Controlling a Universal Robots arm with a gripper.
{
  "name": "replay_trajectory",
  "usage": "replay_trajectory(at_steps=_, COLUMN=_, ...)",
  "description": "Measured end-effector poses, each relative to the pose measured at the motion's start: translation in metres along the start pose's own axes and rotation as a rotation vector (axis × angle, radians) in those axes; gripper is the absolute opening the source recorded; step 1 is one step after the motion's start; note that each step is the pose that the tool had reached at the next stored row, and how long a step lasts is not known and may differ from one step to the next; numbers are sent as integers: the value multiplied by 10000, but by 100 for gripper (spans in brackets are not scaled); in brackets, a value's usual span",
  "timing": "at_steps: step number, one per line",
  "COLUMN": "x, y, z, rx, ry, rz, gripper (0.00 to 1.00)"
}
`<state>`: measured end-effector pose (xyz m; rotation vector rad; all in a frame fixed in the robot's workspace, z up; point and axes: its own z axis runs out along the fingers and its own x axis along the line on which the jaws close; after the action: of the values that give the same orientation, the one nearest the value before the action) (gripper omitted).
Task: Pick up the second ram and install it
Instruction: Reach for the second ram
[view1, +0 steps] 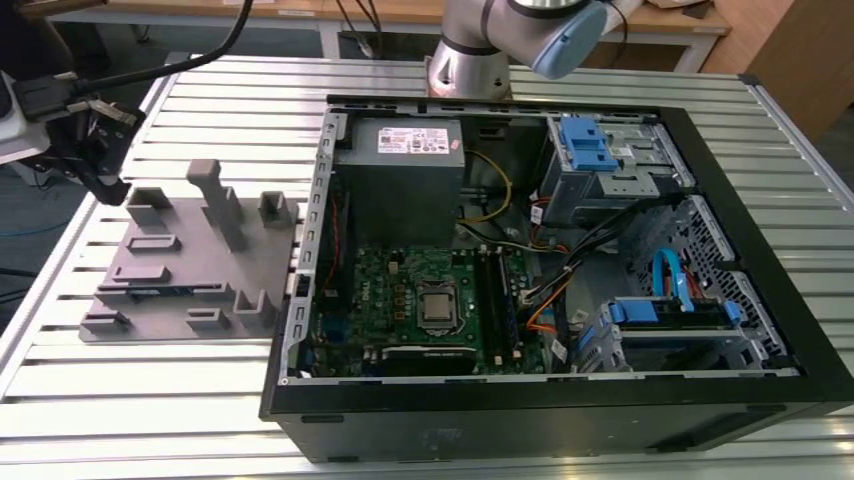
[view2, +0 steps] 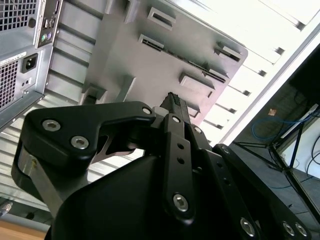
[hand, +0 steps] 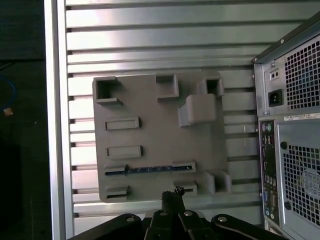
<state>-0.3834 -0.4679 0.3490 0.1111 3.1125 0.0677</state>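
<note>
The gripper (hand: 172, 196) hangs above one edge of the gray tray (hand: 150, 100). Its fingers look clenched, tip to tip, with nothing between them. The ram (hand: 150, 170) stands on its thin edge in a long slot of the tray, a little way past the gripper's tips and not touched.

I think picking it up is the job right now. To do it well, the gripper should open, sit right over the middle of the ram, line up square with it, pinch its flat sides and lift straight up out of the tray.

Beside the tray, the open computer case (view1: 534, 420) rests on the counter (view1: 134, 420). I count one gripper, one tray, one ram in the tray and one case.
</note>
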Motion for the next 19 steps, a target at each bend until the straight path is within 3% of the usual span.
replay_trajectory(at_steps=19, x=5, y=-17, z=214, rx=0, ry=0, rz=-5, gripper=11)
